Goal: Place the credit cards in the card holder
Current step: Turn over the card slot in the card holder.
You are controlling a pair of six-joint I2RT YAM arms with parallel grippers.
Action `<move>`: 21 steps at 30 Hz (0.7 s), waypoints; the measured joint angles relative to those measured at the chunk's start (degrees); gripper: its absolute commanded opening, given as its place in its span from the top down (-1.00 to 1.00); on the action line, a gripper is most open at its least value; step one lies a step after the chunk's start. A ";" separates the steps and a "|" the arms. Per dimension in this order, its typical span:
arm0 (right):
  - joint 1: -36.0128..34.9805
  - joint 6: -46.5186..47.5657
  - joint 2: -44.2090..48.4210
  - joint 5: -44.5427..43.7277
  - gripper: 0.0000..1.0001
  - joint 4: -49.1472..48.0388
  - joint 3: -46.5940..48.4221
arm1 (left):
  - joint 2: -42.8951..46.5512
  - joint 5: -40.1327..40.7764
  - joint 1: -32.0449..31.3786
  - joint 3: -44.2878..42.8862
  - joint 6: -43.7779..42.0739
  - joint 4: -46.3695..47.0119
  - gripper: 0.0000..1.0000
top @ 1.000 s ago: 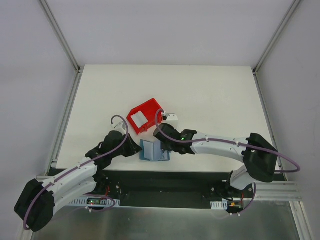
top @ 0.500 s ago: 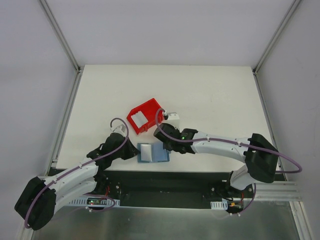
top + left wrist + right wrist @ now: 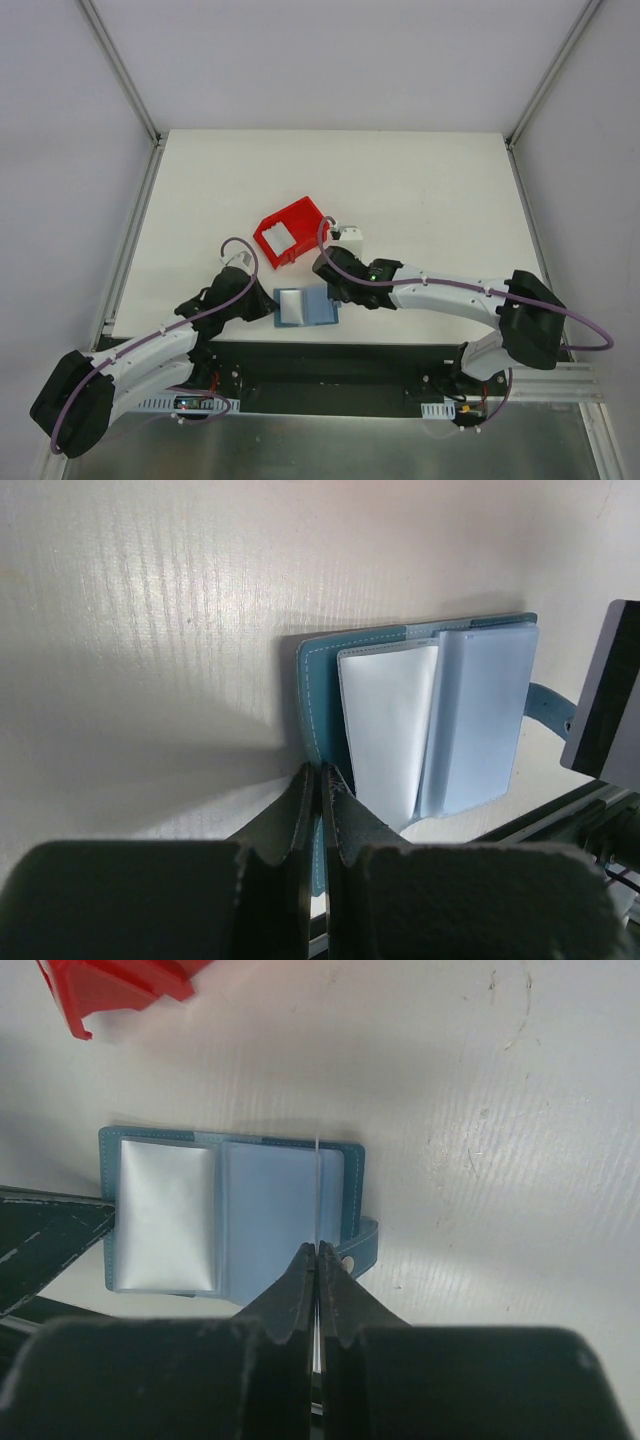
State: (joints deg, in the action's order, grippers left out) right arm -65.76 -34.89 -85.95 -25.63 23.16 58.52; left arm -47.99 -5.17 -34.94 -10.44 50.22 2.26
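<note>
The card holder (image 3: 306, 306) is a teal wallet lying open near the table's front edge, with a white pocket page (image 3: 385, 730) and a pale blue page (image 3: 478, 720) showing. My left gripper (image 3: 266, 304) is shut on the wallet's teal left edge (image 3: 320, 773). My right gripper (image 3: 334, 291) is shut on a thin white credit card (image 3: 317, 1175). The card shows edge-on and stands over the right side of the open wallet (image 3: 232, 1210). Another white card (image 3: 279, 237) lies in the red bin.
A red plastic bin (image 3: 288, 232) lies tilted just behind the wallet, and its corner shows in the right wrist view (image 3: 110, 985). The table's front edge and a black base plate (image 3: 330, 360) lie right below the wallet.
The wallet has gone from a half-raised V to lying open and flat, with the white page now showing. My left gripper moved slightly down with the wallet's edge. My right gripper shifted a little.
</note>
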 measured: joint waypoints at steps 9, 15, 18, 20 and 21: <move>1.18 -1.18 -2.21 4.02 0.99 -2.86 -2.86 | 0.04 0.35 0.00 0.11 0.35 0.02 1.00; 1.18 -1.97 -3.87 5.55 0.99 -4.44 -3.06 | 0.76 0.81 0.00 0.68 0.74 0.09 1.00; 1.25 -2.38 -4.20 5.99 0.99 -5.22 -3.43 | 0.76 0.87 0.00 0.70 0.87 0.11 1.00; 1.46 -2.58 -4.44 6.69 1.00 -5.99 -3.43 | 0.74 0.87 0.00 0.74 1.01 0.13 1.00; 1.57 -2.67 -4.59 7.02 0.99 -6.43 -3.43 | 0.74 0.87 0.00 0.74 1.11 0.15 1.00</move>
State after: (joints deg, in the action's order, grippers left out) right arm -64.18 -37.56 -90.54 -18.61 16.73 55.09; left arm -47.24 -4.29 -34.94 -9.69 51.33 2.42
